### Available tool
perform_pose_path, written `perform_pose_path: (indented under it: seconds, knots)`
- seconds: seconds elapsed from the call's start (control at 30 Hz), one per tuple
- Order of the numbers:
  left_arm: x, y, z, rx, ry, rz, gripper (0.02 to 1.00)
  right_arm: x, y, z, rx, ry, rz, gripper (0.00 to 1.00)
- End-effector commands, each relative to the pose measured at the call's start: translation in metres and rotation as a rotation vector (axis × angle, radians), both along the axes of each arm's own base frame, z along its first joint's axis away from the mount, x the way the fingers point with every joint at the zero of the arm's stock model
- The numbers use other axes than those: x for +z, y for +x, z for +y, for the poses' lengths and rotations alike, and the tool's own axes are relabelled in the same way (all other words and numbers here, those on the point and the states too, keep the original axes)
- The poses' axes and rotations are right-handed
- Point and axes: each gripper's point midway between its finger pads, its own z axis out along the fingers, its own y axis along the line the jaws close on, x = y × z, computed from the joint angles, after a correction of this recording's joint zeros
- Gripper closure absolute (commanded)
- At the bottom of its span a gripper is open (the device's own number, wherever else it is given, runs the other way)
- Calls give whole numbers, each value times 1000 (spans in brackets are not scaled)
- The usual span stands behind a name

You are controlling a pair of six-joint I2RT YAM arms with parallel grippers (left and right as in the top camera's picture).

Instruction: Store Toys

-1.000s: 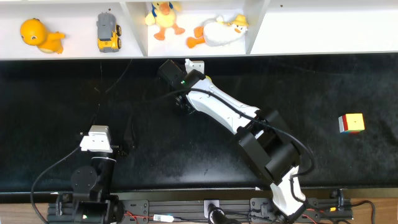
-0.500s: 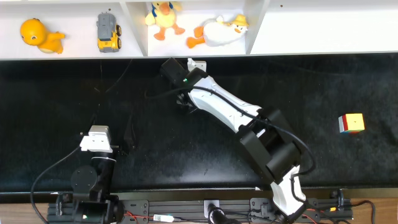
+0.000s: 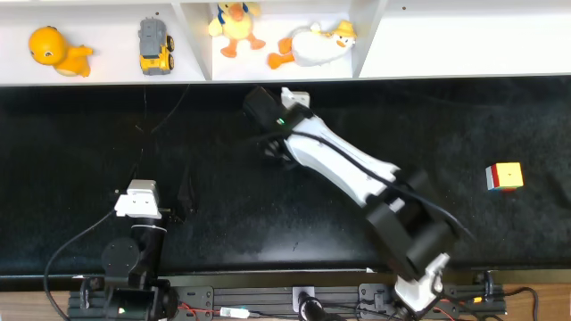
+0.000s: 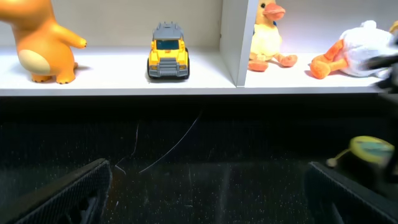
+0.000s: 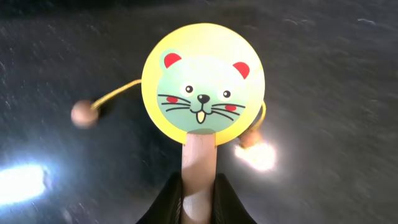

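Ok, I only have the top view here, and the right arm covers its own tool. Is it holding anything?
Observer: Yes, the right tool is shut on the wooden handle of a rattle drum.
Operator: Which side of the drum can you see?
Observer: Its printed side, a green animal face in a yellow rim, faces the wrist camera.
Operator: And the other arm?
Observer: The left tool is open, pointing at the shelf where the yellow truck stands.

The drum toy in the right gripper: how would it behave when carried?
The drum toy is probably stiff: the right gripper clamps its wooden handle. Its two beads hang on thin cords, so they likely swing and may snag.
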Motion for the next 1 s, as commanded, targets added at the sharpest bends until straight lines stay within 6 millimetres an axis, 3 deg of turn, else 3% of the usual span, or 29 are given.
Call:
perform_pose_path:
  seconds: [0.03,0.33,0.53,0.7,0.83,1.0]
  knots:
    - [2,-1,-1,-9,16,-9,20,33,-16,-33,-29,31,-114,950]
    - [2,-1,-1,-9,16,-10,20,58,-47,-138,-232,104,-282,956]
    - [2,-1,-1,-9,16,-9,20,81,-34,-199,-233,142,-324,956]
    - [2,-1,-1,-9,16,-9,20,89,-18,-225,-170,85,-315,901]
    - [2,-1,-1,-9,16,-9,20,93,7,-226,-57,15,-264,958]
    - [2,-1,-1,-9,16,-10,20,100,49,-226,48,-53,-206,958]
